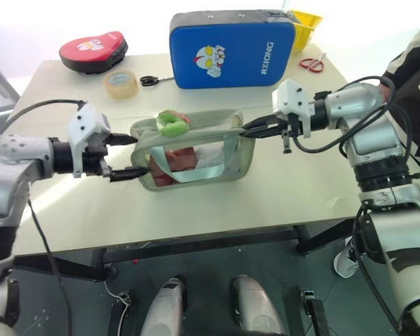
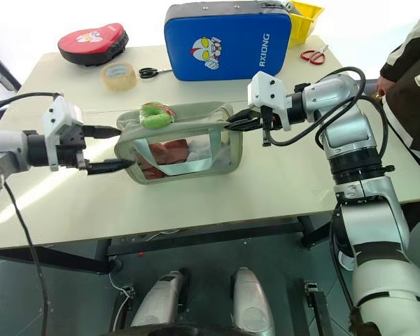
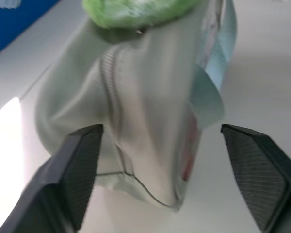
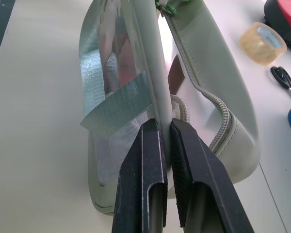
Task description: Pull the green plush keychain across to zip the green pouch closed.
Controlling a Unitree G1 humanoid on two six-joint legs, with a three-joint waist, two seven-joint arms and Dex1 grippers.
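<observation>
Keychain [image 1: 173, 123] atop pouch [image 1: 196, 164], scissors [image 1: 150, 80] behind.

Green pouch [image 1: 196, 150] between two claws

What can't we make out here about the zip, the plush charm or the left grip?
- Pale sage-green fabric pouch: contents, reddish blur behind the clear window in the eye views.
- Lime-green fuzzy plush keychain: cut off by the left wrist view's edge; it covers the zipper pull.
- Left gripper: open; pouch contact unclear.

"RXIONG" in white letters, running vertically on the blue pad [image 1: 232, 47]
</observation>
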